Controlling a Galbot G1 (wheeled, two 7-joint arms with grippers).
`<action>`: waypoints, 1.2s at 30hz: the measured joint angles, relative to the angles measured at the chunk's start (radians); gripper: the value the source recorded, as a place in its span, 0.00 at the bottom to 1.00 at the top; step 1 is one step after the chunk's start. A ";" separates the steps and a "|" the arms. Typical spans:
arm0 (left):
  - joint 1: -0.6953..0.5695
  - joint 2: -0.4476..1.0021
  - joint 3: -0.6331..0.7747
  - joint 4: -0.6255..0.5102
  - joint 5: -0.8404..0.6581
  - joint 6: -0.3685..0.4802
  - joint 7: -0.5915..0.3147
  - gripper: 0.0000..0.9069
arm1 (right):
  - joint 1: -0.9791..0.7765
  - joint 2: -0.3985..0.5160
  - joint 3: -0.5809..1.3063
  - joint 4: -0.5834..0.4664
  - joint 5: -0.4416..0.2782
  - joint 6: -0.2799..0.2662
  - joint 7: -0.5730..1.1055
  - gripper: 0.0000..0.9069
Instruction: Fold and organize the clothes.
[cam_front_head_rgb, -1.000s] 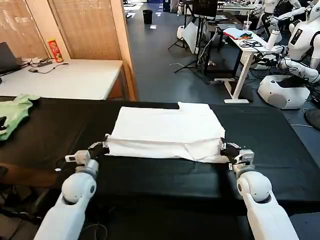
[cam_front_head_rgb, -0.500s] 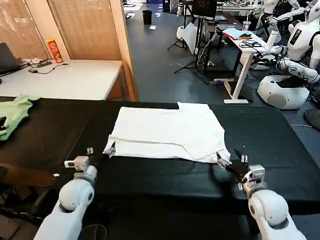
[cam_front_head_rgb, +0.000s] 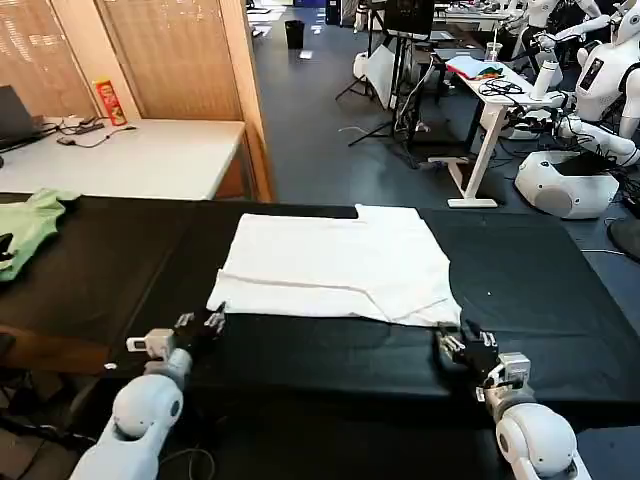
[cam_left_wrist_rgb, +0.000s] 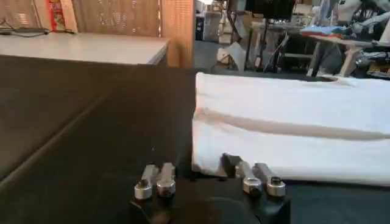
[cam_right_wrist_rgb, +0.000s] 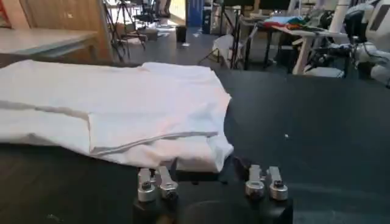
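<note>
The clothes, a white T-shirt (cam_front_head_rgb: 340, 262), lie folded flat in the middle of the black table (cam_front_head_rgb: 560, 300). My left gripper (cam_front_head_rgb: 203, 324) stands open just short of the shirt's near left corner, holding nothing. In the left wrist view that gripper (cam_left_wrist_rgb: 201, 175) has the T-shirt (cam_left_wrist_rgb: 292, 125) edge right ahead of its spread fingers. My right gripper (cam_front_head_rgb: 456, 346) is open too, a little in front of the near right corner. In the right wrist view the T-shirt (cam_right_wrist_rgb: 116, 106) shows a layered fold, its corner just beyond the right gripper (cam_right_wrist_rgb: 207, 178).
A light green garment (cam_front_head_rgb: 28, 225) lies at the table's far left edge. Behind the table stands a white desk (cam_front_head_rgb: 150, 155) with a red can (cam_front_head_rgb: 108, 100). Other robots (cam_front_head_rgb: 585, 110) and desks stand at the back right. Bare black tabletop lies right of the shirt.
Both grippers have let go of the shirt's near corners, opened and drawn back toward the table's front edge. The shirt's near edge has settled flat.
</note>
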 joint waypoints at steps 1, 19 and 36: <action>0.001 0.002 0.000 0.000 0.000 0.000 0.001 0.00 | -0.001 -0.003 0.000 0.001 0.000 -0.001 0.000 0.08; 0.204 0.140 -0.040 -0.195 -0.090 0.046 -0.105 0.00 | -0.235 -0.066 0.063 0.223 0.099 -0.150 0.100 0.03; 0.472 0.166 -0.146 -0.448 -0.114 0.148 -0.152 0.97 | -0.393 -0.073 0.124 0.400 0.120 -0.246 0.111 0.97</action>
